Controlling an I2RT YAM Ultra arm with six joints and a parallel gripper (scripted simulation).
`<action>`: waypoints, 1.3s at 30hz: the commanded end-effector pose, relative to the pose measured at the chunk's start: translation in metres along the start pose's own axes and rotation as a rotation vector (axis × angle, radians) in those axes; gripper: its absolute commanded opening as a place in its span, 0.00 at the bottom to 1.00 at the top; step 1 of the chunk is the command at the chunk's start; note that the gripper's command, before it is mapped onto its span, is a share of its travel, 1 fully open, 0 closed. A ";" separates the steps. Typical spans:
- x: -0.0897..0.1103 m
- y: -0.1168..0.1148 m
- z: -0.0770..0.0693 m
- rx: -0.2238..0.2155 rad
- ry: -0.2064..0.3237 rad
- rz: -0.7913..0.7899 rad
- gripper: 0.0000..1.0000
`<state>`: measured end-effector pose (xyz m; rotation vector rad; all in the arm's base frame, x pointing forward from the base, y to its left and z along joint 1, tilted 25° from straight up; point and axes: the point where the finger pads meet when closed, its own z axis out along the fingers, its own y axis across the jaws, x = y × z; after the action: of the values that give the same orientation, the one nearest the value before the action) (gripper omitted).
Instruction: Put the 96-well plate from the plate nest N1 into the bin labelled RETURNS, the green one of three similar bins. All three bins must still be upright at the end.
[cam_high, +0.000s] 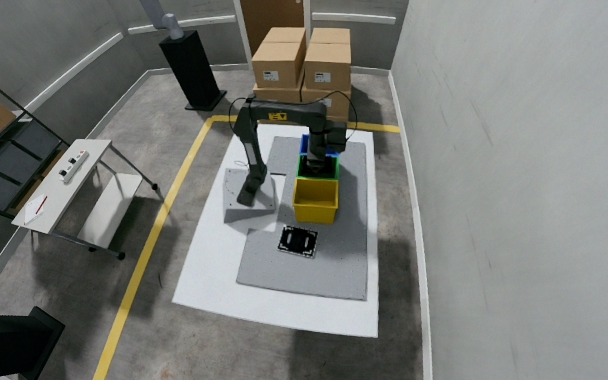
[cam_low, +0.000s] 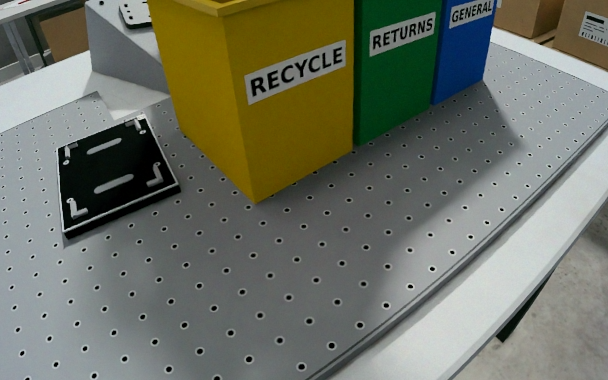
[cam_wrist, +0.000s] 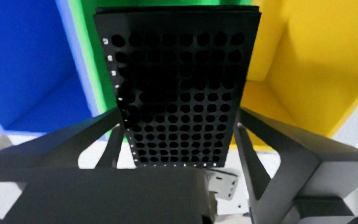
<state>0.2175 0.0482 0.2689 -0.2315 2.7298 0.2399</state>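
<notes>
My gripper (cam_wrist: 178, 111) is shut on the black 96-well plate (cam_wrist: 177, 95), which shows in the wrist view between the two dark fingers. The plate hangs over the green RETURNS bin (cam_wrist: 87, 60), with the blue bin (cam_wrist: 30, 65) on one side and the yellow bin (cam_wrist: 295, 65) on the other. In the top view the gripper (cam_high: 315, 165) is over the green bin (cam_high: 318, 174). The plate nest N1 (cam_high: 298, 241) is a black square with white corner guides, and it is empty; it also shows in the exterior view (cam_low: 112, 172).
The three bins stand upright in a row: yellow RECYCLE (cam_low: 255, 95), green RETURNS (cam_low: 395, 65), blue GENERAL (cam_low: 462, 45). The arm's base (cam_high: 250, 192) stands left of the bins. Cardboard boxes (cam_high: 302, 67) are stacked behind.
</notes>
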 end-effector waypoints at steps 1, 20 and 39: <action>-0.015 0.005 -0.006 0.037 -0.042 0.054 0.00; -0.011 0.015 -0.015 0.035 -0.057 0.068 0.00; -0.010 0.015 -0.015 0.033 -0.059 0.064 0.00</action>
<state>0.2226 0.0666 0.2708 -0.1526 2.7457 0.2089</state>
